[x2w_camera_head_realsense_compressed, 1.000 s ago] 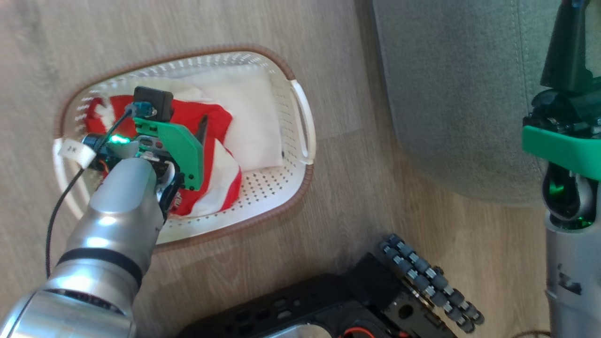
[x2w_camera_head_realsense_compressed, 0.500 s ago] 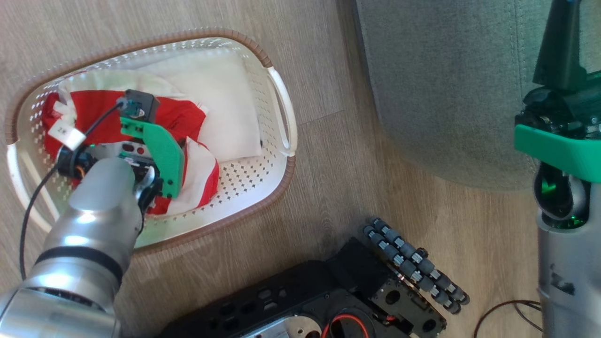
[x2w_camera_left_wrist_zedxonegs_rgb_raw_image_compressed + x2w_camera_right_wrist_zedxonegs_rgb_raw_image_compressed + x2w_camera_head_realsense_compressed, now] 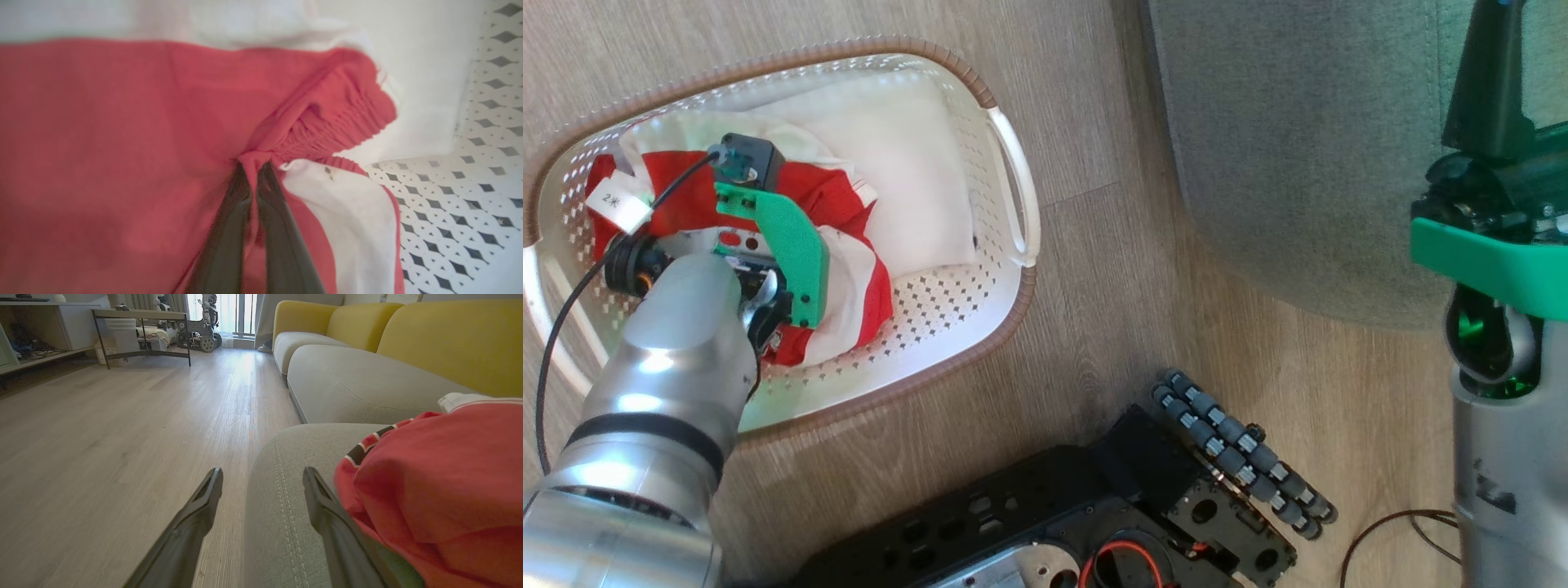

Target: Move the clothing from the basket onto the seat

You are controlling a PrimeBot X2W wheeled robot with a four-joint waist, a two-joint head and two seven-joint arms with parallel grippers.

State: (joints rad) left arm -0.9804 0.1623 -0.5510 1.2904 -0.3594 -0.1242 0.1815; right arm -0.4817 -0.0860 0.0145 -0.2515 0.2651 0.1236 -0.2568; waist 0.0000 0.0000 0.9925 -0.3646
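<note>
One fold of red clothing (image 3: 122,122) is clamped in the left tool (image 3: 253,163), down inside the basket (image 3: 1011,192) — right tool (image 3: 261,477) hangs spread above the seat (image 3: 278,514), another red garment (image 3: 441,477) just beside it.

Pale wood-plank floor (image 3: 1094,245) carries all items. Standing directly on it:
- a small oval white perforated plastic basket with brown woven rim (image 3: 1013,314), at left
- a large grey-green upholstered seat cushion (image 3: 1298,147), at right, with bare floor between it and the basket
- a black wheeled robot base (image 3: 1045,523), at the bottom
- a thin dark cable (image 3: 1372,524) beside that base

Bright red clothing (image 3: 441,477) lies on the seat.
</note>
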